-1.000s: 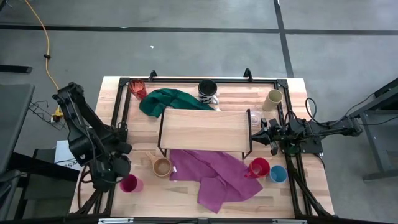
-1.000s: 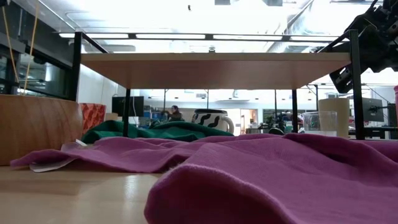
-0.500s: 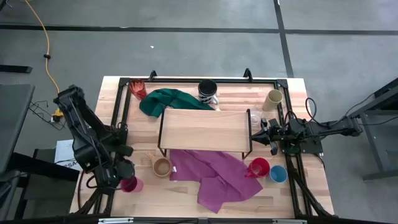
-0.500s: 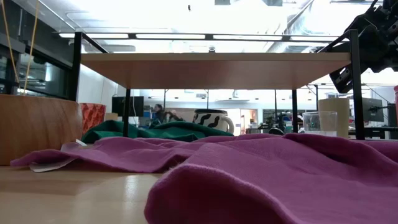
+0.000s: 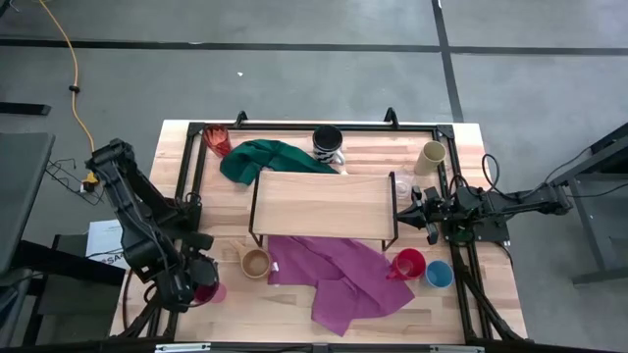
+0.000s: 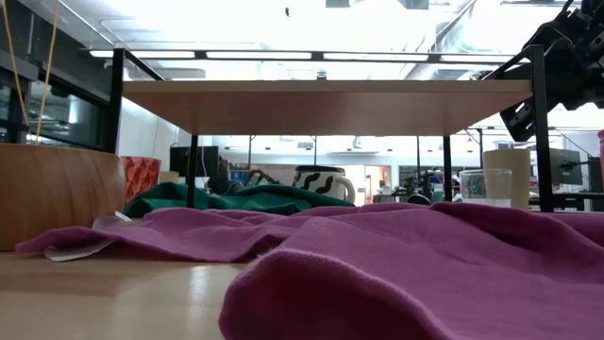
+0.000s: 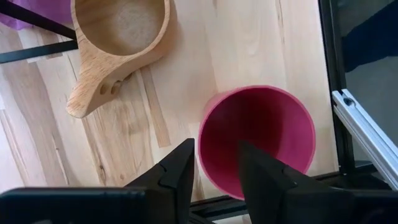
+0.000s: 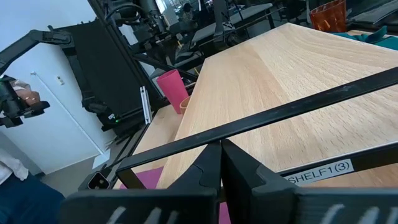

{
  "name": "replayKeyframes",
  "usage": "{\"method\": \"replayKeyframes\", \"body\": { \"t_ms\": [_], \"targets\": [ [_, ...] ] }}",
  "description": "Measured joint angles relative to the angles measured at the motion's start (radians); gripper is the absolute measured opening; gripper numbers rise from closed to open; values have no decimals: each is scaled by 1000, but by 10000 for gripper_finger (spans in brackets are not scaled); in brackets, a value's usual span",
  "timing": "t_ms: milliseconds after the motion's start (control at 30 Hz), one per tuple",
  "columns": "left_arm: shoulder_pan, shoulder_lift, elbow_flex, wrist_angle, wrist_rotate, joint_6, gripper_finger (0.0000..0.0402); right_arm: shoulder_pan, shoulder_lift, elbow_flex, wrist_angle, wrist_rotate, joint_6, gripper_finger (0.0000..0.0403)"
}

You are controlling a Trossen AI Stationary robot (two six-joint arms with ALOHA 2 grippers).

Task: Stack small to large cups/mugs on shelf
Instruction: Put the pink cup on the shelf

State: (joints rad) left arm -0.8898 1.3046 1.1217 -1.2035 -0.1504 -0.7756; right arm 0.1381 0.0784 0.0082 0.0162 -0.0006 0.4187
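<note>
A magenta cup (image 7: pixel 258 140) stands upright on the table's near left corner (image 5: pixel 212 292). My left gripper (image 7: pixel 214 155) hangs open over it, pointing down, one finger above the cup's hollow and the other outside its wall. Beside it stands a tan wooden cup (image 5: pixel 255 262). The shelf (image 5: pixel 322 204) stands mid-table with nothing on it. My right gripper (image 5: pixel 404 208) waits shut and level at the shelf's right end. The striped mug (image 5: pixel 328 145), translucent red cup (image 5: pixel 217 139), cream cup (image 5: pixel 431 156), clear glass (image 5: pixel 401 185), red mug (image 5: pixel 407 264) and blue cup (image 5: pixel 439 275) stand around it.
A purple cloth (image 5: pixel 339 279) lies in front of the shelf and partly under it. A green cloth (image 5: pixel 270 160) is spread behind the shelf. A black frame rail (image 7: pixel 329 74) runs along the table's left edge, close to the magenta cup.
My left gripper has come down and toward the table's near edge, and now stands over the magenta cup, covering part of it in the high view. The cups have kept their places.
</note>
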Motion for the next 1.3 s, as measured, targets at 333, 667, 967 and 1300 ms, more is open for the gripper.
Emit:
{"method": "replayKeyframes", "body": {
  "t_ms": [333, 667, 967, 1300],
  "targets": [
    [0, 57, 0, -1, -1, -14, 106, 0, 0, 0, 0, 0, 0, 0],
    [0, 96, 0, -2, -18, -18, 106, 0, 0, 0, 0, 0, 0, 0],
    [0, 95, -21, 2, -24, -45, 106, 0, 0, 0, 0, 0, 0, 0],
    [0, 95, -58, 57, -10, -44, 104, 0, 0, 0, 0, 0, 0, 0]
  ]
}}
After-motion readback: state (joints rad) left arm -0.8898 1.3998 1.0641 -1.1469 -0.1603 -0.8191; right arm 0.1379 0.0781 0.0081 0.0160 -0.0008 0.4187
